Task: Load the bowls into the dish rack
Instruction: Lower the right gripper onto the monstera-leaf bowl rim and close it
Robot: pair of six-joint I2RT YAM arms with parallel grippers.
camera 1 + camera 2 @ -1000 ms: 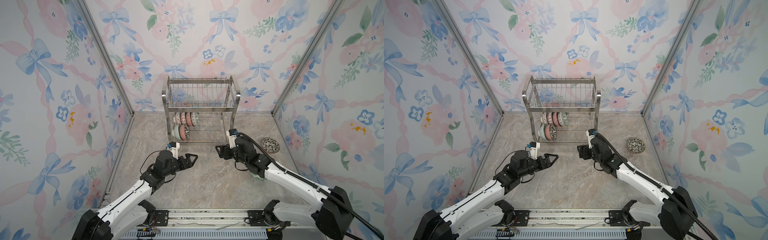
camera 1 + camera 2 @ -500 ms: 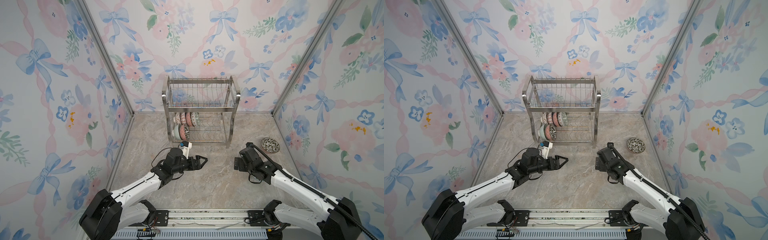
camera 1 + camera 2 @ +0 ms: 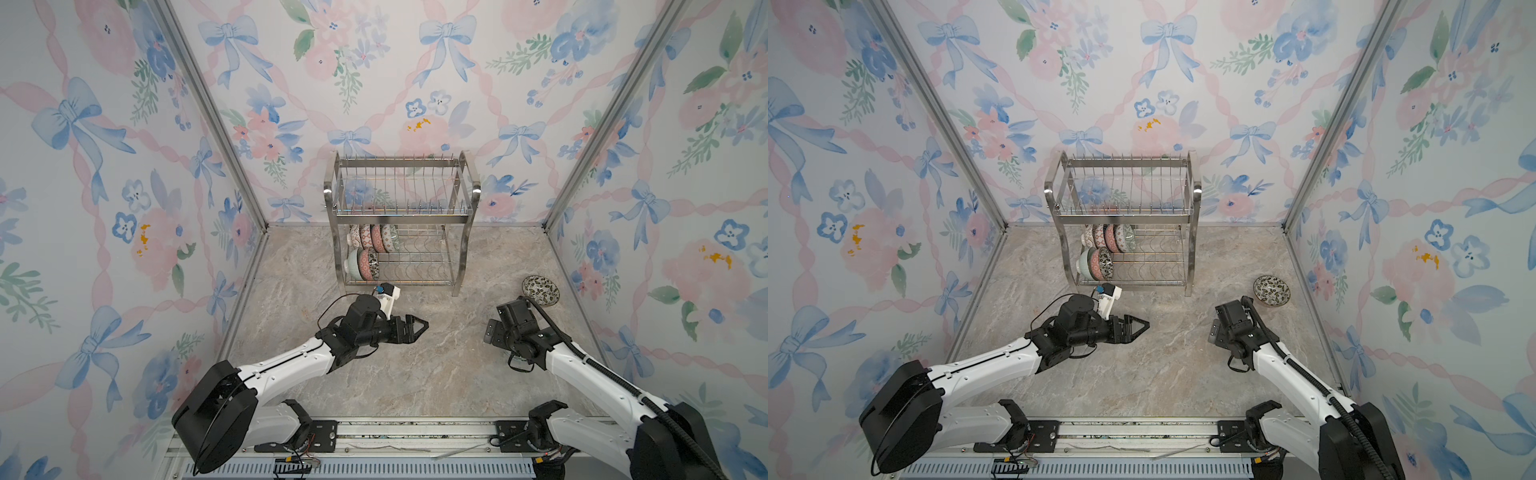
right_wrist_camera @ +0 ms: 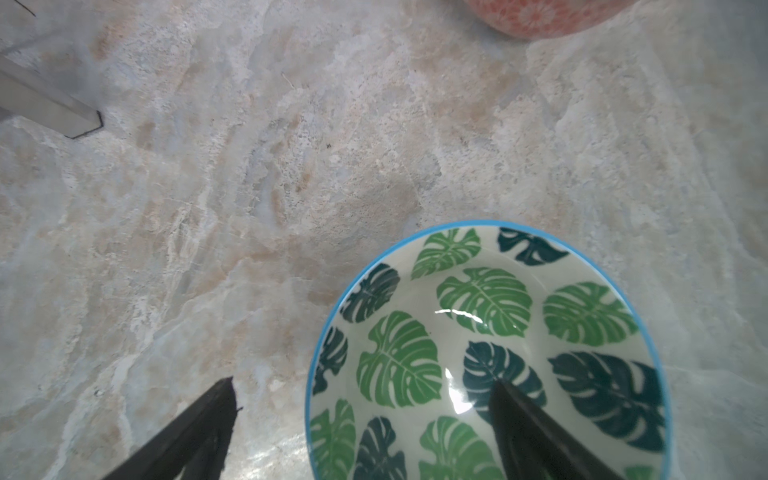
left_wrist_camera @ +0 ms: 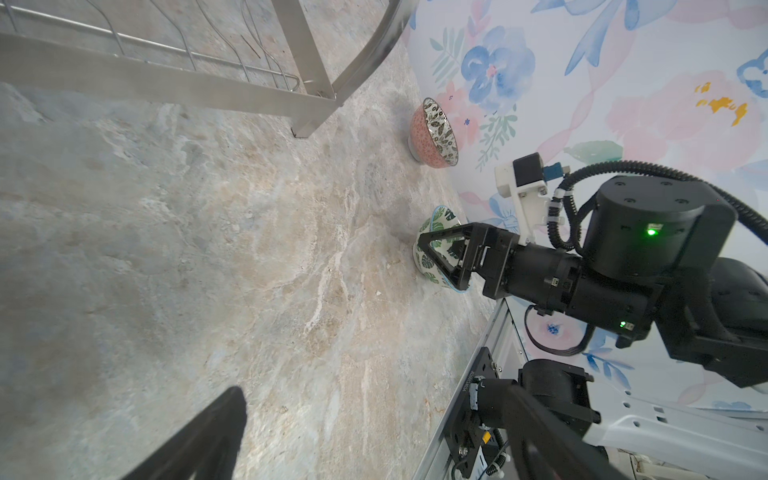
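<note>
Right gripper [image 4: 362,381], jaws wide apart, straddling the rim of the leaf bowl [image 4: 490,316], left gripper [image 3: 417,327] spread and empty above the tabletop [image 3: 415,374].

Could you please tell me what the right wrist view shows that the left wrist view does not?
Only the right wrist view: the inside of the green leaf bowl from above, with the open right gripper straddling its blue rim. Only the left wrist view: that gripper's body side-on, the black-and-white leafy inside of the pinkish bowl, and the lower wires of the dish rack. Both: both bowls, a rack foot, the marble table.
</note>
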